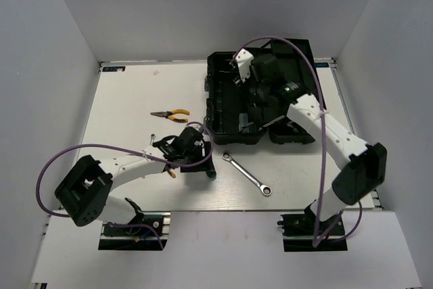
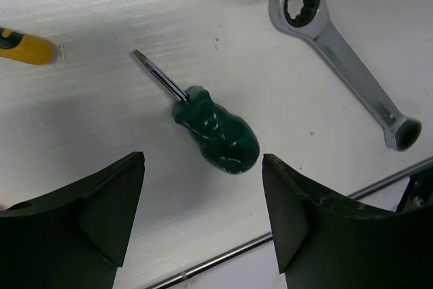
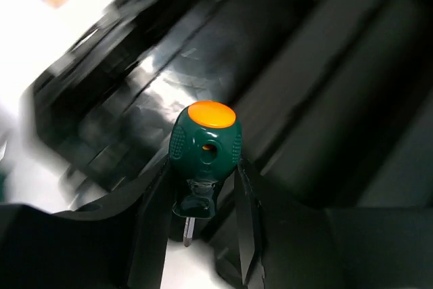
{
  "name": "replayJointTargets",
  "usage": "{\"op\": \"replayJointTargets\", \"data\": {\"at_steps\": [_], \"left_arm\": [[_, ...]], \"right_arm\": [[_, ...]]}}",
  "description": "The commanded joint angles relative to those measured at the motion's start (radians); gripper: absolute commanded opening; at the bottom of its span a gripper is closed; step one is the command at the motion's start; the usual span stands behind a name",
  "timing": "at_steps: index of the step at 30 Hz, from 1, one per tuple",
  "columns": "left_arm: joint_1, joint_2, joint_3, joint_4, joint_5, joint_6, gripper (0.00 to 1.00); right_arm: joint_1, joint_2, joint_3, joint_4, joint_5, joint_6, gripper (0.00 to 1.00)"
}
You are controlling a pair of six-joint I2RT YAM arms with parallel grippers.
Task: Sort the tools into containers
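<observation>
Dark fingers [image 2: 101, 214] of my left gripper [image 2: 203, 164] fill the bottom of the left wrist view, spread wide with nothing between them, so that one is open and not touching anything. Just past the gap a green screwdriver [image 2: 216, 133] lies flat on the white surface [image 2: 101, 5], stubby handle toward me and blade pointing away up-left. Long wrench [image 2: 345, 59] lies off to the right of it, ring end far, apart from the screwdriver. Yellow handle tip [image 2: 24, 45] pokes in at the left edge, the rest cut off, can't tell which tool it is from this view. From the top camera my left gripper [image 1: 193, 150] sits low over the surface near the middle front, with the long wrench [image 1: 247, 174] just to its right and one pair of pliers [image 1: 170, 115] lying further back, well apart from the gripper. My right gripper [image 3: 203, 191] is clamped on a second green screwdriver [image 3: 203, 143], fingers pinching the narrow neck of the handle on both sides, orange end cap facing up toward the camera and a bit of shaft showing below. Behind it is the black toolbox [image 3: 304, 99], heavily blurred, so I can't tell which compartment is under the tool. Top view puts my right gripper [image 1: 245, 67] over the middle of the open toolbox [image 1: 223, 99], which stands at the back of the surface [image 1: 122, 99], right of centre.
</observation>
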Motion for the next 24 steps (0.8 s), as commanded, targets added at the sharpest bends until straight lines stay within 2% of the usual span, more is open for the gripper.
{"op": "replayJointTargets", "data": {"at_steps": [1,6,10,14,20,21,23,24], "left_arm": [[-0.028,0.006,0.017,0.061,-0.056,-0.057,0.8],[-0.048,0.026,0.035,0.061,-0.084,-0.067,0.8],[-0.058,0.052,0.063,0.05,-0.103,-0.067,0.8],[-0.077,0.061,0.063,0.05,-0.123,-0.077,0.8],[-0.078,0.1,0.044,0.069,-0.123,-0.086,0.8],[-0.078,0.109,0.044,0.069,-0.123,-0.086,0.8],[-0.087,0.14,0.044,0.081,-0.123,-0.095,0.8],[-0.087,0.15,0.044,0.081,-0.123,-0.095,0.8]], "right_arm": [[-0.046,0.12,0.114,0.086,0.146,0.018,0.0],[-0.087,0.27,0.217,0.078,0.151,0.066,0.0],[-0.119,0.388,0.368,0.052,0.232,0.113,0.0],[-0.144,0.497,0.516,0.029,0.243,0.117,0.0],[-0.172,0.565,0.563,-0.003,0.231,0.114,0.02],[-0.172,0.57,0.566,-0.011,0.224,0.115,0.21],[-0.179,0.568,0.563,-0.021,0.221,0.126,0.38],[-0.181,0.565,0.556,-0.023,0.218,0.129,0.58]]}}
